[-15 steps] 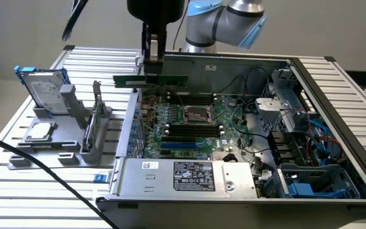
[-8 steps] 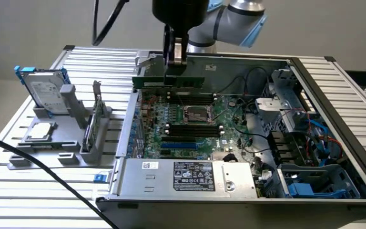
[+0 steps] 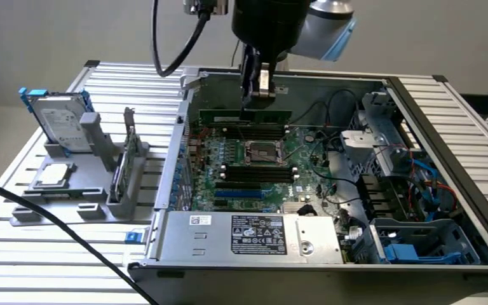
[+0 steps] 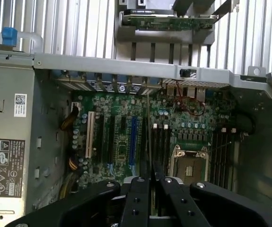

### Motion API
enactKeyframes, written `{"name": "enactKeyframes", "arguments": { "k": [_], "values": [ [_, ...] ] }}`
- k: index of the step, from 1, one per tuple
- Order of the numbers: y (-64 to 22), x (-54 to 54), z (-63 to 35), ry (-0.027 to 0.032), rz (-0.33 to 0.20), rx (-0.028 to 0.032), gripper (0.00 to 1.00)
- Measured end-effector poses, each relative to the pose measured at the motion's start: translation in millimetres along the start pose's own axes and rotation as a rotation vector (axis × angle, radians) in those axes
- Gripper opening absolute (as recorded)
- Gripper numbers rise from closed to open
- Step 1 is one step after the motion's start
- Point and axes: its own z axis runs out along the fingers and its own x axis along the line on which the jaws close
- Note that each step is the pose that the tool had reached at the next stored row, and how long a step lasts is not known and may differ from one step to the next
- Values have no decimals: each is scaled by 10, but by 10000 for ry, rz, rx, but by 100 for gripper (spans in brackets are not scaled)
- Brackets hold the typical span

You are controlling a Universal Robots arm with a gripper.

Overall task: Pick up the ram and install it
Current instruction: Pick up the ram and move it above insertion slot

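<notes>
In the exterior view, the gripper [image 3: 258, 89] is clamped on the top edge of the ram [image 3: 244, 117]. The green stick stands on its long edge, level, inside the open computer case [image 3: 329, 86], near the case's far wall. It sits just over the black memory slots [image 3: 253, 131] beyond the CPU socket [image 3: 261, 151]. I cannot tell whether it is seated. A hard drive [image 3: 58, 121] stands in a grey holder by the slatted table's [image 3: 447, 108] left edge.

In the wrist view, the black fingers [image 4: 138, 194] pinch the ram, which shows edge-on as a thin line [image 4: 148, 137] over the motherboard [image 4: 121, 142], beside the socket.
</notes>
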Motion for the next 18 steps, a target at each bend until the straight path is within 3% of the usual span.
{"name": "enactKeyframes", "arguments": {
  "k": [6,12,18],
  "values": [
    [-134,11,96,-26,278,14,14],
    [-202,16,198,-59,637,37,14],
    [-247,-57,311,-67,701,43,14]
  ]
}}
